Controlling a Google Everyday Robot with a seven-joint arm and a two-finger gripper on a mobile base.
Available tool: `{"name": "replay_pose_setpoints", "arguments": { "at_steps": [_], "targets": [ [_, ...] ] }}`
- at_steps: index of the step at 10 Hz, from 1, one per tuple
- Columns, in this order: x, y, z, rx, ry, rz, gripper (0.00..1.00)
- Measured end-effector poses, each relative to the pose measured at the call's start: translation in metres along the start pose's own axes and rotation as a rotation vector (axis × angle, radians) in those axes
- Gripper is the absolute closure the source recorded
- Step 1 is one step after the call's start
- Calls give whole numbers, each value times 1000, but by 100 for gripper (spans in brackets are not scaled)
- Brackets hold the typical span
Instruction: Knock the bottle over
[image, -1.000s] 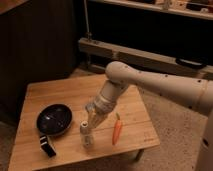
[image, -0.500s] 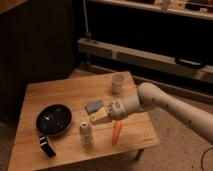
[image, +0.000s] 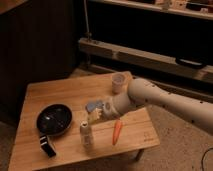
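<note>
**arm tilted, bottle still upright**

over the last second the arm (image: 150, 97) has swung from a steep overhead reach to a slanted approach from the right, uncovering the cup (image: 118, 81); the bottle (image: 86, 133) has not budged. nearest on the wooden table (image: 30, 150), the bottle stands upright, small, whitish and translucent under a rounded cap, between a round black pan (image: 54, 120) and a tapered orange carrot (image: 116, 131) lying flat; just behind and above its cap sits the gripper (image: 95, 112), pale with a bluish patch; it is closed; whether it touches the cap i cannot tell; farther back stands the cup, short and pale. the knock looks not yet landed; a sideways sweep high on the light plastic body, pushed forward between pan and carrot, should topple it cleanly.
</note>
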Motion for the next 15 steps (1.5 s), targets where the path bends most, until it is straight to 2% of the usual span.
{"name": "replay_pose_setpoints", "arguments": {
  "at_steps": [2, 4, 9, 12, 15],
  "targets": [
    [1, -10, -6, 29, -32, 26, 100],
    [1, -15, -7, 40, -42, 39, 100],
    [0, -28, 0, 53, -28, 73, 100],
    [0, -39, 6, 99, -21, 110, 100],
    [-2, -47, 11, 114, -8, 134, 100]
  ]
}}
